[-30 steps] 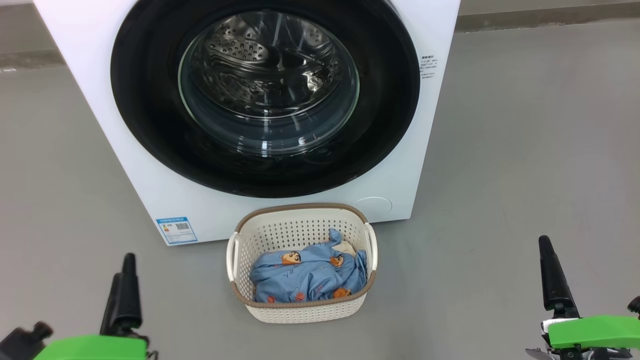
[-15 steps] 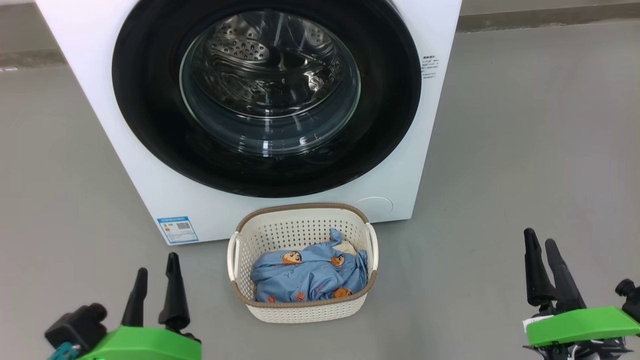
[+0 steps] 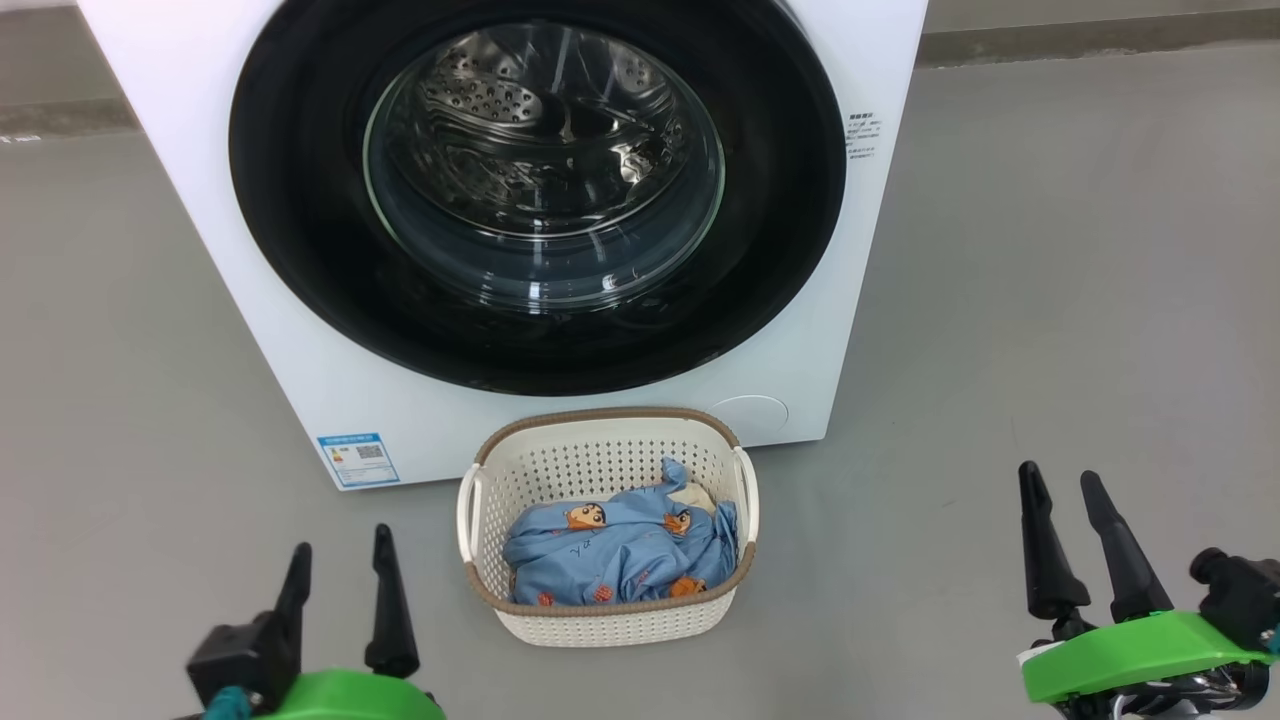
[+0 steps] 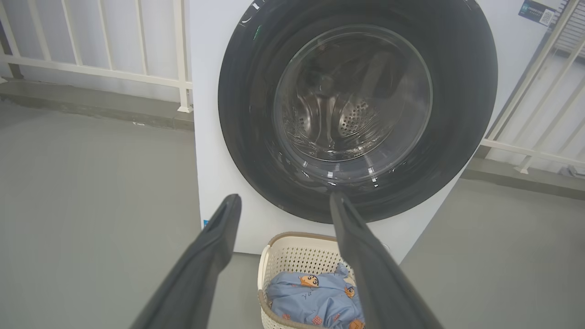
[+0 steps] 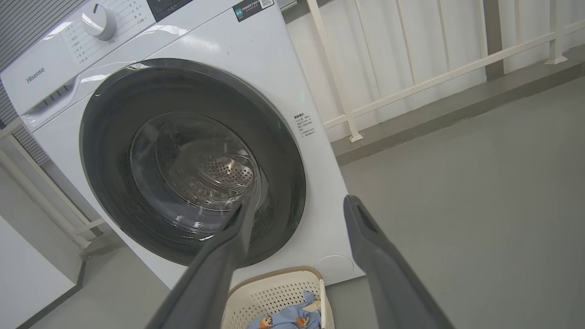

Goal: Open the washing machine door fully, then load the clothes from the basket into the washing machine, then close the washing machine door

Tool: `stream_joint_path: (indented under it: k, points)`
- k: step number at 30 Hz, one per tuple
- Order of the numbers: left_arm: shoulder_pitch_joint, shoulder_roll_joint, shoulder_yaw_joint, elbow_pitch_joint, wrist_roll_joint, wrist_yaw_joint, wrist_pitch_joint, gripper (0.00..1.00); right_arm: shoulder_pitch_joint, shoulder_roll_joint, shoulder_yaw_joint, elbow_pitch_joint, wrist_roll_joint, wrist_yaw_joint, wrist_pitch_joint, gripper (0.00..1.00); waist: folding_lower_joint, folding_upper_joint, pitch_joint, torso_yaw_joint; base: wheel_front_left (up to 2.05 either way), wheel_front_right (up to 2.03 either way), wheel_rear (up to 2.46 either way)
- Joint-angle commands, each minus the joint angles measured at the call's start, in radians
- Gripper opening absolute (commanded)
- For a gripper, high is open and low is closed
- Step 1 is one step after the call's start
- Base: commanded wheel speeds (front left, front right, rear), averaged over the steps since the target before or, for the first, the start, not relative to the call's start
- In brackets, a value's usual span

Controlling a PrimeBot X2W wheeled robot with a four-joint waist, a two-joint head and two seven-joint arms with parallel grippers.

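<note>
Nothing is done yet, I think. The big round door with the shiny black rim is shut on the big white washing machine. The soft blue clothes with cartoon faces all lie in the small cream plastic basket, just in front of it. My left gripper and right gripper are spread apart, holding nothing. Opening, loading, closing: all left.

The grey floor holds the big white washing machine by its far edge. The small basket sits just in front.
</note>
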Motion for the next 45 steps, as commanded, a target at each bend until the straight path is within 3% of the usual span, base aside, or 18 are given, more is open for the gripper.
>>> stream_joint_path:
  k: [1,6,12,29,45]
  points:
    - [-0.029,0.018,0.015,-0.021,0.034,0.011,-0.016,1.0,-0.037,-0.012,0.023,-0.023,-0.034,0.001,-0.015,1.0,-0.0001,0.0,0.0,0.0,0.0,0.0,0.0]
    - [-0.032,0.033,-0.023,-0.001,0.087,0.04,-0.031,1.0,-0.04,-0.013,0.037,-0.005,-0.119,0.001,-0.029,1.0,-0.0001,0.0,0.001,-0.001,0.0,0.0,0.0]
    - [-0.035,0.042,-0.052,0.034,0.145,0.043,-0.051,1.0,-0.039,-0.014,0.067,0.053,-0.204,0.002,-0.05,1.0,-0.0001,0.0,0.001,-0.005,0.0,0.0,0.0]
    - [-0.03,0.018,-0.056,0.101,0.314,0.0,-0.101,1.0,-0.061,-0.016,0.061,0.093,-0.405,0.002,-0.099,1.0,-0.0001,0.0,-0.004,-0.011,0.0,0.0,0.0]
    - [-0.021,0.002,-0.026,0.121,0.314,-0.036,-0.101,1.0,-0.061,-0.016,0.053,0.094,-0.401,0.002,-0.1,1.0,-0.0001,0.0,-0.009,-0.01,0.0,0.0,0.0]
